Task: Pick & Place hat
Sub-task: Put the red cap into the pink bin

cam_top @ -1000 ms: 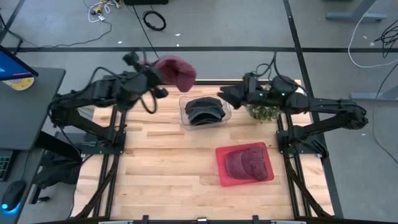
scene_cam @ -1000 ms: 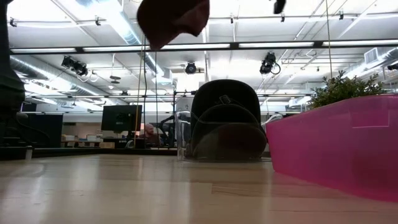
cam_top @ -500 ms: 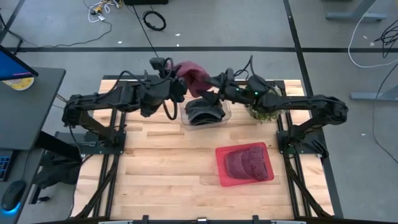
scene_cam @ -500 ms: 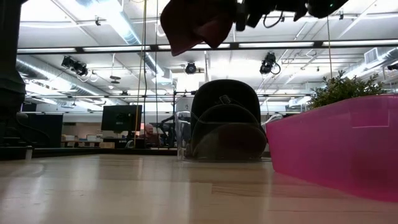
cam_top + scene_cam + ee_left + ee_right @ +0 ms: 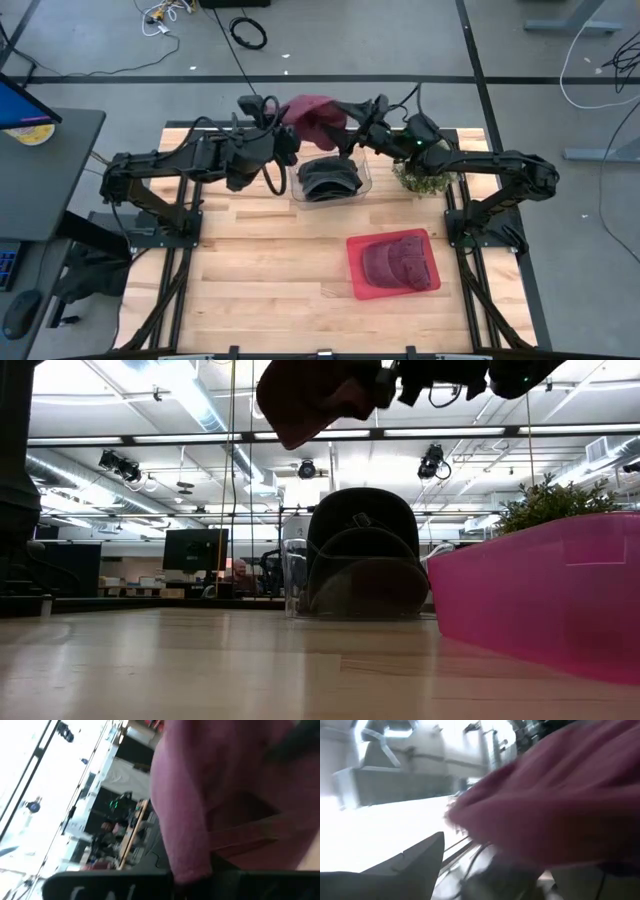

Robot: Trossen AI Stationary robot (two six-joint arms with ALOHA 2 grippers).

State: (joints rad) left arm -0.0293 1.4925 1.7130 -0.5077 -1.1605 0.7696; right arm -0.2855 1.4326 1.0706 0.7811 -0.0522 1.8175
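The left tool (image 5: pixel 283 120) stays closed on the maroon hat (image 5: pixel 318 118), holding it in the air above the far edge of the table (image 5: pixel 260 270), behind the clear bin (image 5: pixel 364 178) of dark caps (image 5: pixel 328 178); a second ago the hat sat slightly farther left. The right tool (image 5: pixel 352 113), which has moved in against the hat's right side, stands with its jaws spread wide. The pink bin (image 5: pixel 356 270) with a maroon hat inside is unchanged.

We see a potted plant (image 5: pixel 424 180) near the table's (image 5: pixel 260 280) far right edge — cables (image 5: pixel 248 33) lie on the floor beyond.
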